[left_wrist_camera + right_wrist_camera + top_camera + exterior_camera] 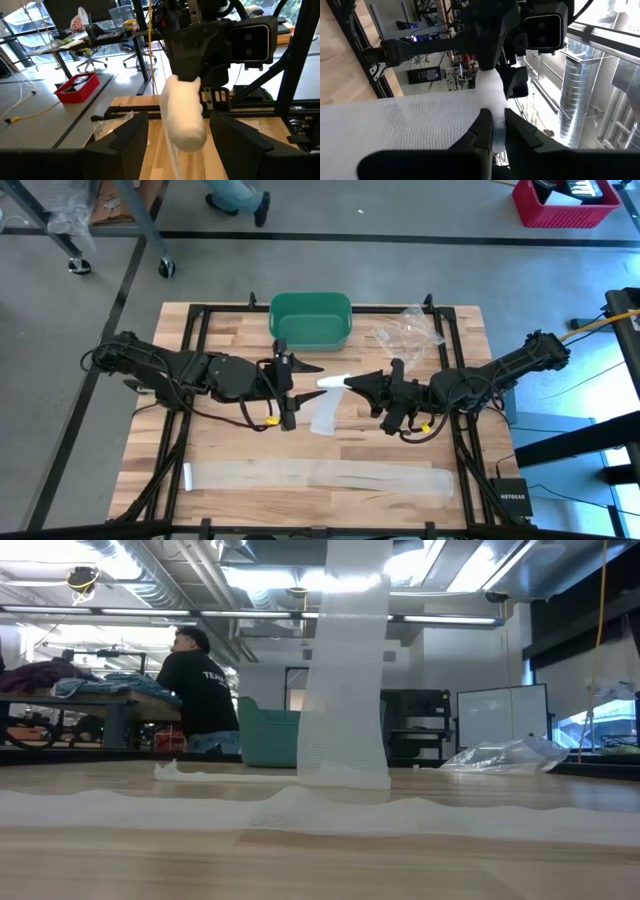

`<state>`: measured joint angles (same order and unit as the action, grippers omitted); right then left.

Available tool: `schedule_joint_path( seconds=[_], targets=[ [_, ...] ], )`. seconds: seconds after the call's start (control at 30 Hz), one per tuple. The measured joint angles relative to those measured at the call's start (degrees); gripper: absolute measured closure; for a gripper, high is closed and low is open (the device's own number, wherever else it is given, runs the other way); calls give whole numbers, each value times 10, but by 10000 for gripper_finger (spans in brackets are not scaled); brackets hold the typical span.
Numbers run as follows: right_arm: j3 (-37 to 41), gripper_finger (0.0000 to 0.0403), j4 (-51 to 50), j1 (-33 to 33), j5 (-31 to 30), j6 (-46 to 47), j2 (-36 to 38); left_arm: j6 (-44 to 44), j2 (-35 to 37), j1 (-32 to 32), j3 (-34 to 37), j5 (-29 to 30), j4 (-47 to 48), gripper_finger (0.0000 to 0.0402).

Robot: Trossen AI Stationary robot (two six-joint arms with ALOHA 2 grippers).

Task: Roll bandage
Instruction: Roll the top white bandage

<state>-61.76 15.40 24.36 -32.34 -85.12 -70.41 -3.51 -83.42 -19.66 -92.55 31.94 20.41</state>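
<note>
A white mesh bandage is rolled up at one end [333,380]. My right gripper [349,383] is shut on that rolled end, high over the middle of the table. The bandage's free tail [345,670] hangs down, and its lower end [340,776] lies on the wood. My left gripper [306,390] faces it from the table's left and is open. Its two fingers [125,140] stand on either side of the roll [184,117] without touching it. My right gripper pinches the bandage's rolled end [487,97] between its two fingers [482,125]. The fingers come level from the table's right side. The roll is lifted clear, and the unrolled tail hangs below it down to the table.
A second long bandage strip [320,477] lies flat along the near edge. A green bin [311,319] stands at the far middle, with a clear plastic bag [408,332] to its right. A person in a dark shirt [200,680] is in the room beyond the table.
</note>
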Motion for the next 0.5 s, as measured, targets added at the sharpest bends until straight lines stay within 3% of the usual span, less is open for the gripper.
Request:
schedule_joint_path(
  seconds=[0.5],
  targets=[
    [0,368,12,0,19,0,0,3,-19,5,0,-14,-30,198]
  ],
)
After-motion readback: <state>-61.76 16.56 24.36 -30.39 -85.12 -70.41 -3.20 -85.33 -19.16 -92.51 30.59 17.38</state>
